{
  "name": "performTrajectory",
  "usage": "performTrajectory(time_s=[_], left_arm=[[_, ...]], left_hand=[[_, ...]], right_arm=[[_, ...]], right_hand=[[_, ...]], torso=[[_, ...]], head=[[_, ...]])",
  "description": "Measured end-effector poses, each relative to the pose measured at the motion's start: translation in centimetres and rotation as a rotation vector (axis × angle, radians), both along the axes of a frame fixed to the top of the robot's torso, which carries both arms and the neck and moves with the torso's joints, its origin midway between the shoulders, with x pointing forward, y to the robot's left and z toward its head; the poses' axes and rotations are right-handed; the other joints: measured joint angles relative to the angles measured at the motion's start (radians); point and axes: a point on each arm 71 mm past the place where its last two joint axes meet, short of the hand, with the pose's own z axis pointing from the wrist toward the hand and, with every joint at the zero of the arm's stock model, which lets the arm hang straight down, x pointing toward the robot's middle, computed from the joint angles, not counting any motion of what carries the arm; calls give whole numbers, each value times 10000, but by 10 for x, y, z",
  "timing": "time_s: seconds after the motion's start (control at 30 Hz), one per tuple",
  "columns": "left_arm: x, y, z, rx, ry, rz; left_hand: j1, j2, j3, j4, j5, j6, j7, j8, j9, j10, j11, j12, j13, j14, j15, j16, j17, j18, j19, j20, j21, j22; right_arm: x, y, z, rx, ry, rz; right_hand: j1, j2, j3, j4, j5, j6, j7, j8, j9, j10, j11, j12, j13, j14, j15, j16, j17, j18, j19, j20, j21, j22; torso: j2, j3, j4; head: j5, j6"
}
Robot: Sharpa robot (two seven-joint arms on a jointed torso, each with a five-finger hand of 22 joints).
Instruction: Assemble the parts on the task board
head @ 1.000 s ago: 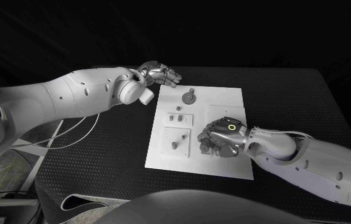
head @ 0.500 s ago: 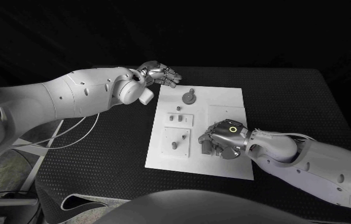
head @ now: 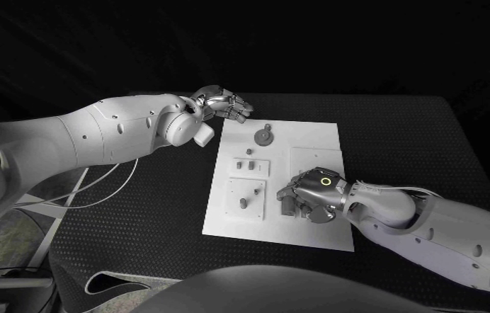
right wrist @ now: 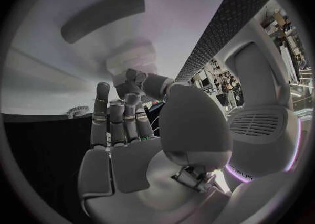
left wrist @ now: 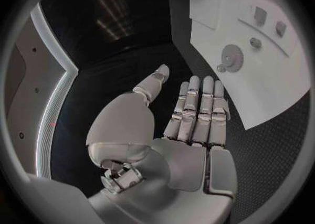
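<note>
Left hand (head: pixel 223 104): at 11 o'clock off the board (head: pixel 316 137), fingers straight and side by side, empty, as your left wrist view confirms. Round part (head: pixel 265 137) on the board's far end. Right hand (head: pixel 309 194): knuckles-up above the board at 5 o'clock; grasp cannot be told. Black table (head: pixel 408 143).

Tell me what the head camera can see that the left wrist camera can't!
The head view alone shows the whole right hand, held above the near part of the task board, and the left arm reaching in. The left wrist view alone shows the left hand's open palm with its fingers stretched flat over the black table. Both show the task board and the round part on it.
</note>
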Motion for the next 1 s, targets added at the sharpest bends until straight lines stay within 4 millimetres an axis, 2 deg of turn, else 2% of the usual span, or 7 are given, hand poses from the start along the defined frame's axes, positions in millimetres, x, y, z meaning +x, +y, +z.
performTrajectory(time_s=[0.13, 0.33, 0.67, 0.77, 0.87, 0.93, 1.0], left_arm=[[0, 0, 0, 4, 1, 5], [0, 0, 0, 9, -1, 2], [0, 1, 0, 22, -4, 5], [0, 0, 0, 23, -5, 1], [0, 0, 0, 24, -6, -3], [0, 0, 0, 24, -6, -7], [0, 0, 0, 23, -8, -10]], left_hand=[[0, 0, 0, 0, 0, 0, 0, 0, 0, 0, 0, 0, 0, 0, 0, 0, 0, 0, 0, 0, 0, 0], [0, 0, 0, 0, 0, 0, 0, 0, 0, 0, 0, 0, 1, 0, 0, 0, -1, 1, 0, 0, 0, 1], [0, 0, 0, 0, 0, 0, 0, 0, 0, 0, 0, 0, 2, 0, 0, 0, 9, 1, 0, 0, 0, 1], [0, 0, 0, 0, 0, 0, 0, 0, 0, 0, 0, 0, 2, 0, 0, 0, 9, 0, 0, 0, 0, 1], [0, 0, 0, 0, 0, 0, 0, 0, 0, 0, 0, 0, 2, 0, 0, 0, 17, 0, 0, 0, 0, 1], [0, 0, 0, 0, 0, 0, 0, 0, 0, 0, 0, 0, 2, 0, 0, 0, 18, 0, 0, 0, 0, 1], [0, 0, 0, 0, 0, 0, 0, 0, 0, 0, 0, 0, 2, 0, 0, 0, 18, 0, 0, 0, 0, 2]], right_arm=[[-1, -1, 1, 16, -27, -77], [2, -5, 5, -4, -157, -269], [1, -6, 17, 278, -341, -311], [2, -10, 22, 517, -390, -438], [6, -17, 32, 859, -452, -721], [10, -24, 42, 1117, -470, -1061], [15, -31, 50, 1317, -459, -1468]], right_hand=[[-15, -144, 43, 43, 0, -508, -211, -196, -69, 0, 0, 45, -56, 0, 0, 40, -45, 0, 0, 0, 0, 0], [-11, -228, 101, 97, 0, -981, -450, -256, -99, -36, 37, 112, -117, 0, 0, 99, -93, -1, 0, -1, 1, 0], [-12, -227, 140, 137, 0, -1092, -491, -256, -89, -36, 37, 151, -144, 1, 0, 100, -120, 0, 0, -1, 1, 0], [-12, -227, 168, 165, 0, -1139, -389, -209, -29, -36, 37, 266, -160, 44, 42, 198, -120, 1, 115, -8, 41, 0], [-12, -226, 168, 165, 0, -1037, -153, -74, 44, -11, 12, 355, -160, 119, 4, 216, -126, 1, 237, -58, 122, 0], [-134, -279, 71, 220, 0, -981, 63, 29, 79, 39, -38, 442, -177, 183, 5, 216, -134, 0, 271, -92, 155, 0], [-594, -237, -215, 364, 0, -788, 476, 183, 139, 39, -37, 461, -177, 222, -35, 216, -134, -1, 362, -76, 218, 0]], torso=[[0, 0, -1], [0, 2, -6], [0, 4, -8], [-1, 4, -11], [-3, 6, -17], [-6, 7, -19], [-8, 6, -20]], head=[[0, 8], [0, 28], [-44, 60], [-63, 93], [-88, 129], [-101, 152], [-126, 183]])
